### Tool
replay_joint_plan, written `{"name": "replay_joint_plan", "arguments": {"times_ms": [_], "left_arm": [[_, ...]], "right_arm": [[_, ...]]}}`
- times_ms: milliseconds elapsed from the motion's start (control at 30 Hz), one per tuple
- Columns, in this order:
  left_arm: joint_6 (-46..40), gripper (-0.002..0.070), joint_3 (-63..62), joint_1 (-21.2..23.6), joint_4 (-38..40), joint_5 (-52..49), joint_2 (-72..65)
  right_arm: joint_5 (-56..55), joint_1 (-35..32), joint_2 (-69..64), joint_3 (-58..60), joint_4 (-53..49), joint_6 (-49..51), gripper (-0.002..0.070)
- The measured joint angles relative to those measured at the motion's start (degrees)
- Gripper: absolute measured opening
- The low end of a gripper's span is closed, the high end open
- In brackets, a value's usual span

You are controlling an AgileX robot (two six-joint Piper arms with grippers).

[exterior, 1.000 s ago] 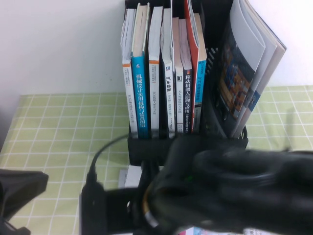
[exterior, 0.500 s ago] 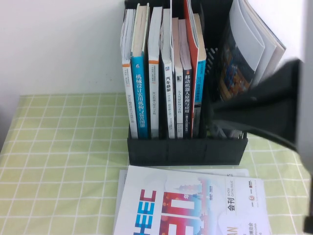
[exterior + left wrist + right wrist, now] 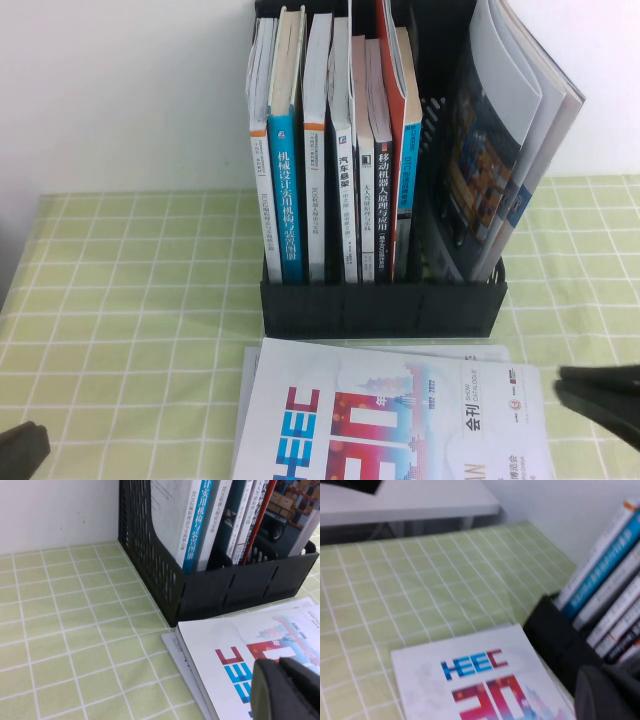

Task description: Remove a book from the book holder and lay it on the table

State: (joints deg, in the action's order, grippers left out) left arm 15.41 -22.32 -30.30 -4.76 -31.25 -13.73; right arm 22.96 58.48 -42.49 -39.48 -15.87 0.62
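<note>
the right end effector (image 3: 600, 395) hung well above the near right edge of the counter (image 3: 120, 290), clenched on nothing, its dark tip just beside the right edge of the book. a second before, that arm had filled the near part of the high view, hunched over the spot in front of the rack; half a second before, it was swinging up past the right side of the holder; now it had drawn back and up, clear of everything. the left end effector (image 3: 20, 450) showed only as a dark corner at the near left, well apart from the book, and whether it was clenched or released could not be told.

just inward of the right end effector, the book (image 3: 390, 420) lay flat on the green checked cloth, cover up, its red-and-blue "heec" lettering readable. it appeared to rest on another pale sheet or magazine whose edge poked out along its far and left sides. it was uncovered now where the arm had hidden it.

farther off, beyond the book, the book holder (image 3: 385, 305) stood upright against the wall, its low front wall near the book's far edge, the upright books (image 3: 335, 150) and floppy magazines (image 3: 505, 140) in their slots unchanged.

judging from this, the laying-down looked done: book out, flat, released, arm retreating.
</note>
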Motion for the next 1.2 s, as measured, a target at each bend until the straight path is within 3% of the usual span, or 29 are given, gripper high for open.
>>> {"name": "replay_joint_plan", "arguments": {"times_ms": [300,1200], "left_arm": [[0.1,-0.0003,0.5,0.0,-0.6,0.8,0.0],[1.1,-0.0003,2.1,0.0,-0.7,-0.4,0.0]], "right_arm": [[-1.2,-11.3,9.6,12.7,-2.0,2.2,-0.0001],[1.6,-12.1,12.3,16.5,-3.8,2.3,-0.0001]]}}
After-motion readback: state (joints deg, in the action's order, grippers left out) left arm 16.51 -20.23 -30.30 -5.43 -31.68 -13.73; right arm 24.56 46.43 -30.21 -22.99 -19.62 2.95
